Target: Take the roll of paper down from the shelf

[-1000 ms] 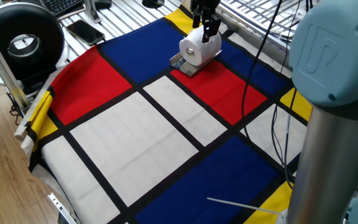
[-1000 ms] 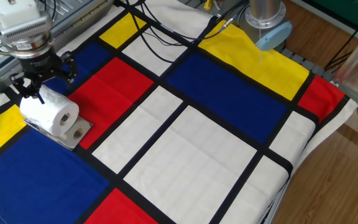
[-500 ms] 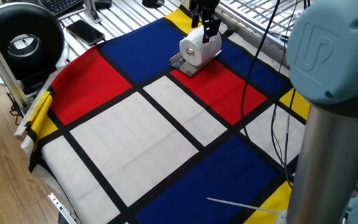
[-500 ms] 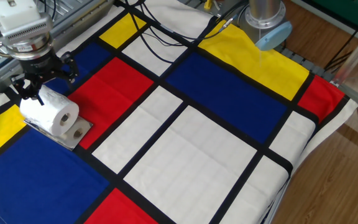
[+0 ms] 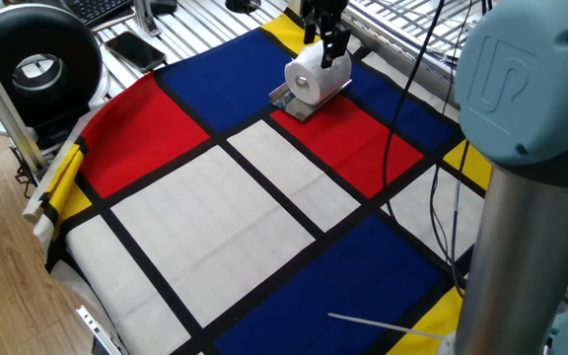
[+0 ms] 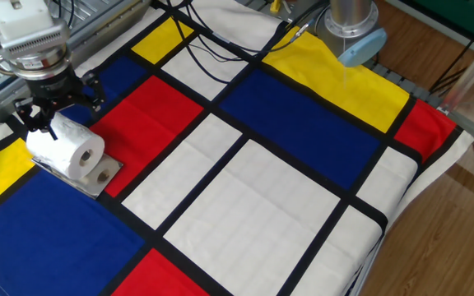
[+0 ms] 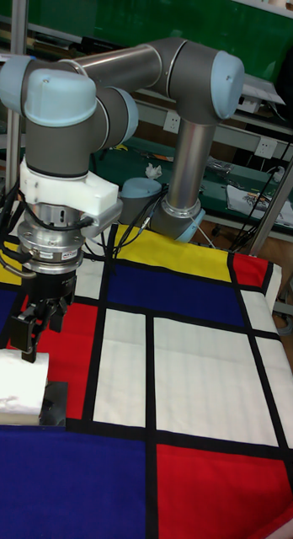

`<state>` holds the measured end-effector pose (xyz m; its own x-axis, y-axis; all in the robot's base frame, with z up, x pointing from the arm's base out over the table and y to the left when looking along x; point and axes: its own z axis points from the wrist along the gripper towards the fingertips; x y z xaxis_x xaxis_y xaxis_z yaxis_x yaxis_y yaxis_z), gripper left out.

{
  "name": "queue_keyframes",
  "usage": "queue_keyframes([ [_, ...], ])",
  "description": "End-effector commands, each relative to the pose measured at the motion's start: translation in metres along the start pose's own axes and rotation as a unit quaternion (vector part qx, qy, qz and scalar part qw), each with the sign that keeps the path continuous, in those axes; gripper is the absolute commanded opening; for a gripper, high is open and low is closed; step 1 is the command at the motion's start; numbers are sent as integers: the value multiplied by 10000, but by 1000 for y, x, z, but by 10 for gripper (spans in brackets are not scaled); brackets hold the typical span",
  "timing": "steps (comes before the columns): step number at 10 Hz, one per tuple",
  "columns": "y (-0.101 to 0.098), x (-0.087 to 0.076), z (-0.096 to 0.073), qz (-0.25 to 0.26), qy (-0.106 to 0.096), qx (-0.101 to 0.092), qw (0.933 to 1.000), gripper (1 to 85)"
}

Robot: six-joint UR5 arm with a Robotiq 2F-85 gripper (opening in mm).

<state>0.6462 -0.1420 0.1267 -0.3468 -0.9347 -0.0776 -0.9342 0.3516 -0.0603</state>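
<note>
On the shelf (image 6: 97, 182), at the table's (image 6: 253, 205) far-left edge, the roll of paper (image 6: 66, 148) lies on its side, axis horizontal. Directly above its rear end, the gripper (image 6: 46, 113) stands with jaws wide open, straddling the roll's top; contact cannot be confirmed.

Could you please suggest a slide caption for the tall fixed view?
UR5 gripper poised at the top of the roll of paper, which sits on the shelf over a colour-block cloth.
</note>
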Motion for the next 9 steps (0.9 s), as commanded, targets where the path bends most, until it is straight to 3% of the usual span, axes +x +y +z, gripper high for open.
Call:
queue_keyframes([
  [1, 0, -6, -1, 238, -132, -2, 9996, 733],
  [4, 0, -10, -1, 260, -205, -6, 9995, 730],
  [7, 2, -3, -1, 82, -73, -68, 9999, 727],
  [9, -13, 8, 1, -203, 57, -86, 9997, 723],
])
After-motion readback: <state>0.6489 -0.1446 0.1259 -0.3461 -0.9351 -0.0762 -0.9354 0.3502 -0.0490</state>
